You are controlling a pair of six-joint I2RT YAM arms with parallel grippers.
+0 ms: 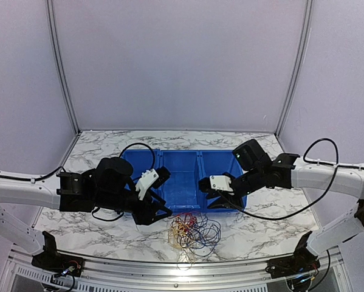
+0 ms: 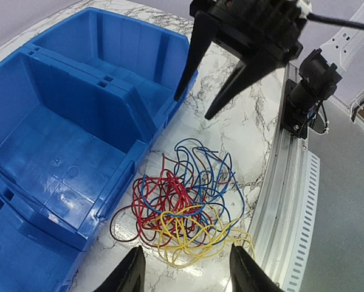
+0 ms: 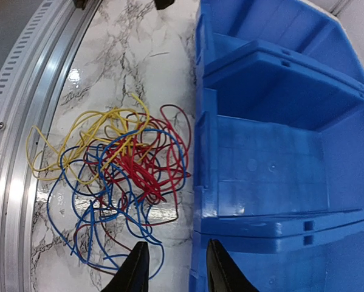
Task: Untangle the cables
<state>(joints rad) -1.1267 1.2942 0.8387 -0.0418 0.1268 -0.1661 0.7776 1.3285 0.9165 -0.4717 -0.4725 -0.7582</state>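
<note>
Left gripper [image 2: 186,258]: jaws apart, nothing between them, hanging over the near edge of the cables [image 2: 182,204]. Right gripper [image 3: 177,249]: jaws apart too, empty, above the strip where the tangle meets the blue bin [image 3: 273,176]. The cables are one knotted heap of red, blue, yellow and dark strands on the marble table [image 1: 96,228], just beside the bin's front wall, between the two grippers.

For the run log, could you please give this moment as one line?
tangled red, blue, yellow wire cables: on marble table beside blue plastic bin | left gripper: open | right gripper: open
</note>
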